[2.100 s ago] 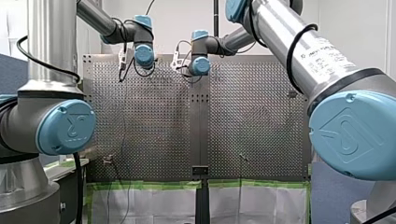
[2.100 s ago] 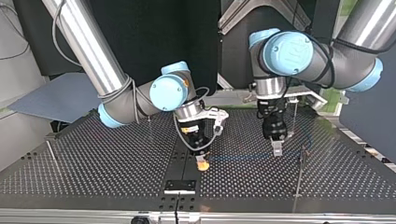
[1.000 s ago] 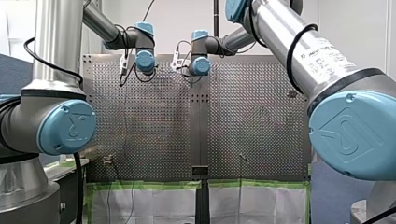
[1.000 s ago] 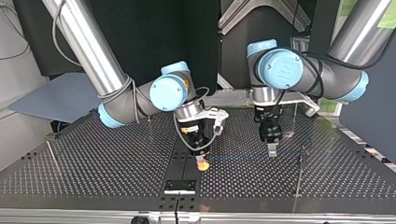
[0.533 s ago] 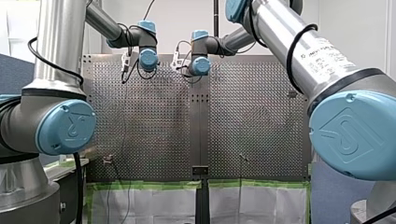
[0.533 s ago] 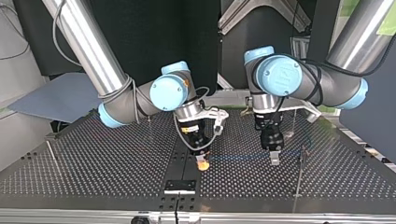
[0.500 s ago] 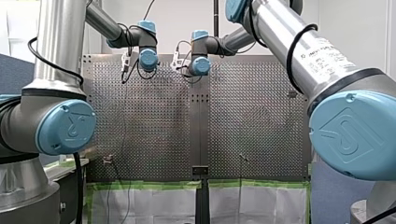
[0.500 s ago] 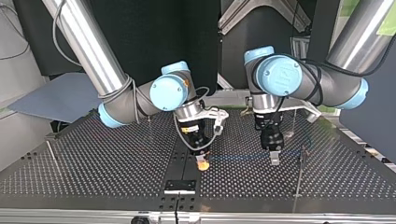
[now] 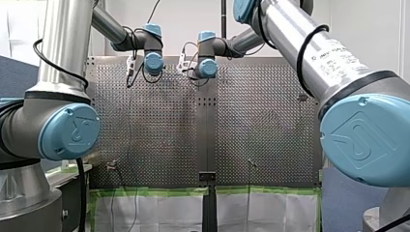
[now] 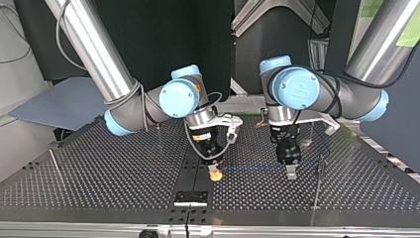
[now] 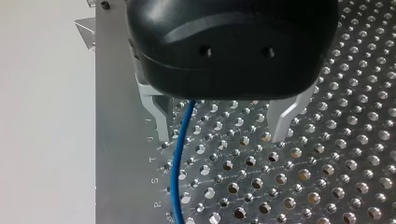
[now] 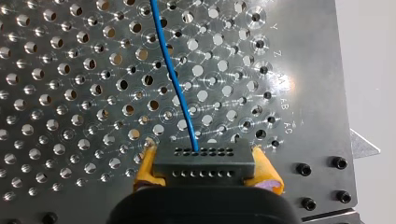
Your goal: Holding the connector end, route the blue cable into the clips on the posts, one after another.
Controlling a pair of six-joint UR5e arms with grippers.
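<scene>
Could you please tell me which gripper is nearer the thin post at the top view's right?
Left. My left gripper hangs beside the post; my right gripper, clamping the connector, sits farther toward that view's left.

Front view looks from behind over the perforated table (image 9: 261, 121), top view faces back across it, both wrist views sit close above it.

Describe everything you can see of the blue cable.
The blue cable is thin and smooth, plastic-sheathed by its look. One end enters a dark grey connector with rows of small holes, clamped between the yellow pads of my right claw. From there it runs in a gentle curve over the perforated table. It passes between the open metal fingers of my left claw, close to one finger, unpinched.
</scene>
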